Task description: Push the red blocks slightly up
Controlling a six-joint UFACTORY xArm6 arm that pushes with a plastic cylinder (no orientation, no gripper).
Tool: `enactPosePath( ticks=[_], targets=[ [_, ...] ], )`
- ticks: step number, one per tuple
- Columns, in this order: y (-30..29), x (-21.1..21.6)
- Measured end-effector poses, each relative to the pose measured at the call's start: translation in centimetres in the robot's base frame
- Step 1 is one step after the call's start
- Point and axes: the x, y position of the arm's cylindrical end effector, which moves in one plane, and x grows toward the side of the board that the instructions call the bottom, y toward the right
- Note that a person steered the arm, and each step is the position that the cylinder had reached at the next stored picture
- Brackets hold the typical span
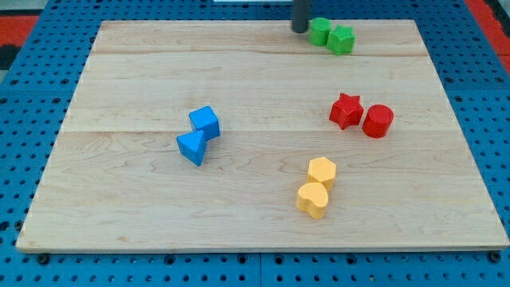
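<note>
The surface [255, 96] is a pale wooden board made of long planks, with fine grain running across the view and faint seams between the planks. Around it lies a blue pegboard [32, 135] dotted with regular holes, and red shows at the view's top corners.

My tip [300, 30] is the lower end of a dark, smooth rod, standing at the view's top edge of the board, just left of the green blocks and close to touching the nearer one. There are no fingers on this rod, so there is nothing to clench or release.

The blocks look like matte painted wood. The red star [346, 111] and the red cylinder [378, 121] sit side by side on the view's right, touching or nearly so, well below my tip. Two green blocks [332, 35], a cylinder and a star, sit pressed together at the view's top. A blue cube [205, 122] stands left of centre with a blue triangular block [191, 147] touching it from below-left. Toward the view's bottom, a yellow hexagonal block [322, 171] touches a yellow heart-like block [313, 199] beneath it
</note>
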Motion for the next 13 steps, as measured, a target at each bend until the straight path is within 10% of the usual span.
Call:
enactPosePath(
  ticks=[4, 5, 10, 12, 13],
  targets=[
    [-7.8, 21.3],
    [-1.8, 24.7],
    [6.3, 13.0],
    [16.6, 21.3],
    [12.4, 26.4]
  ],
)
